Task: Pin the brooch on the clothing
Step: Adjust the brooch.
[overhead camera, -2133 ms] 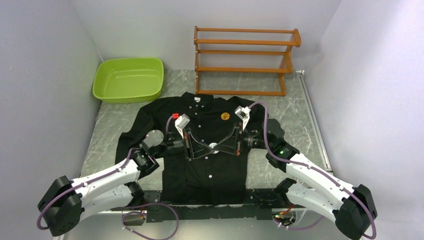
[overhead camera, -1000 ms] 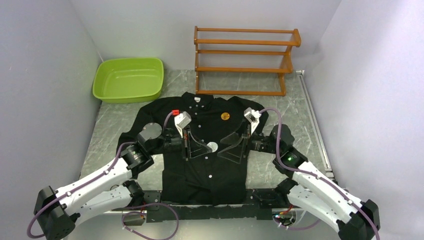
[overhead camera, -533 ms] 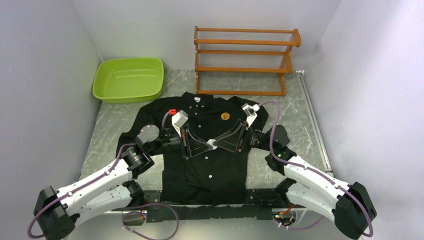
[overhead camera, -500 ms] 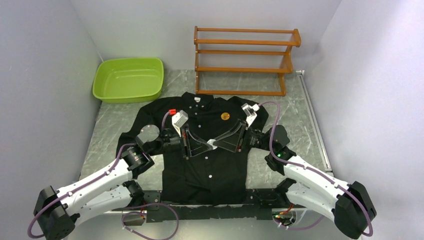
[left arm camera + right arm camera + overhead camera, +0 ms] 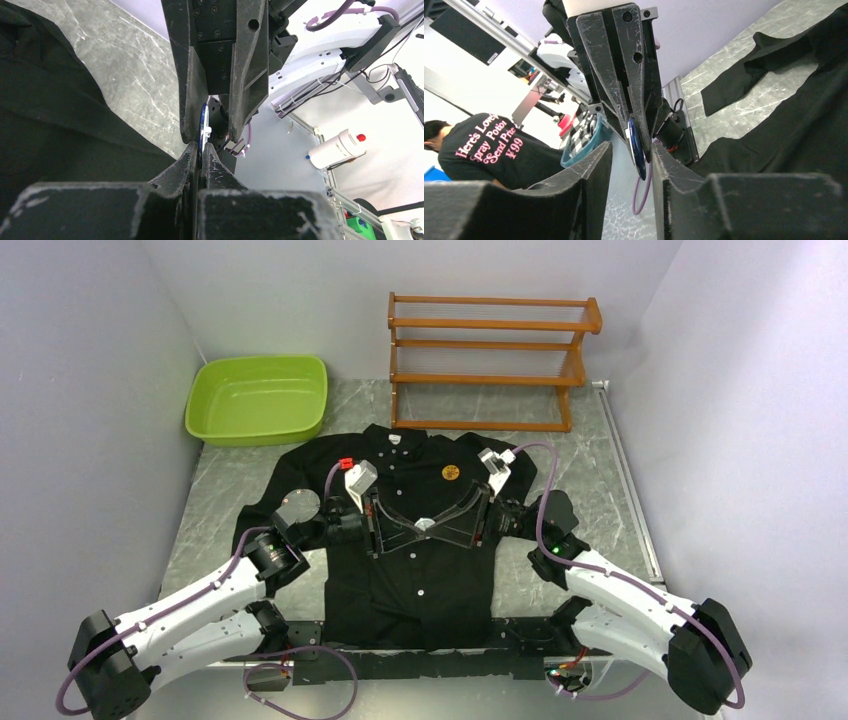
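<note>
The black clothing (image 5: 420,570) lies flat on the table, collar to the far side. On its chest near the collar sits the orange brooch (image 5: 451,472), with neither gripper on it. Both grippers meet tip to tip above the shirt's middle. My left gripper (image 5: 420,528) (image 5: 201,147) is shut on a small blue round disc (image 5: 202,125) (image 5: 636,147) with a white part. My right gripper (image 5: 431,524) (image 5: 631,146) straddles that disc with its jaws half closed. The disc sits close to one finger, and a gap shows on the other side.
A green basin (image 5: 258,398) stands at the back left and a wooden rack (image 5: 490,360) at the back centre. Grey walls close in both sides. A shirt sleeve (image 5: 749,75) lies on the marbled table (image 5: 215,500) beside the body.
My right gripper has moved in toward the left one and narrowed its wide-open jaws around the disc. The left gripper has kept its hold and barely shifted.
</note>
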`<action>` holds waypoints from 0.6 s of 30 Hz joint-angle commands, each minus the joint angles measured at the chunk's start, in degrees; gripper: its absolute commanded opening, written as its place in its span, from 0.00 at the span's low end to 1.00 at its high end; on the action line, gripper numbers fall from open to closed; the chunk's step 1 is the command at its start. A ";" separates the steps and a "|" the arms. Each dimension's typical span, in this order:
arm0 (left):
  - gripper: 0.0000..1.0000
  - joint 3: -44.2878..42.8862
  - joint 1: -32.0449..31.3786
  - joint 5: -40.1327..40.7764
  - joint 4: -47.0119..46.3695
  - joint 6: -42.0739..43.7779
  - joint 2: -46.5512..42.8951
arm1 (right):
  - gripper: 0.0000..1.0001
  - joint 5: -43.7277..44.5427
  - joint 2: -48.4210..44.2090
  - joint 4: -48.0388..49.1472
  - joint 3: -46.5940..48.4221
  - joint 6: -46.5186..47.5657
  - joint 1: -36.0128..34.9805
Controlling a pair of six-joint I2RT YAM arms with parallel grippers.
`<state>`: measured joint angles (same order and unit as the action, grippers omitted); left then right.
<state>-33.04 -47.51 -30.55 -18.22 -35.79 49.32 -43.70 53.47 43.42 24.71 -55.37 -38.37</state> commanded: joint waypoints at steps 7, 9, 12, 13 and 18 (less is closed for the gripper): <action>0.03 -0.72 -0.21 0.18 -1.97 -0.53 -0.54 | 0.21 -1.31 -2.45 -4.77 3.64 6.66 -0.47; 0.03 -0.71 -0.17 -0.19 -2.50 -0.68 -0.36 | 0.14 -0.90 -2.73 -6.75 4.36 7.70 -0.52; 0.03 -1.24 -0.15 -0.22 -2.06 -0.51 -0.02 | 0.00 -1.03 -2.27 -9.14 5.21 9.14 -0.52; 0.03 -1.55 -0.21 -0.22 -1.55 -0.44 0.02 | 0.00 -1.14 -2.05 -10.70 5.73 10.09 -0.53; 0.03 -4.14 -0.17 -0.14 3.25 1.45 -0.40 | 0.00 0.08 -0.19 -27.83 11.49 19.75 -0.71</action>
<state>-33.30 -47.37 -30.37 -17.21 -36.80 49.28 -44.71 51.83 29.21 29.82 -43.94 -38.44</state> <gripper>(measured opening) 0.048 0.029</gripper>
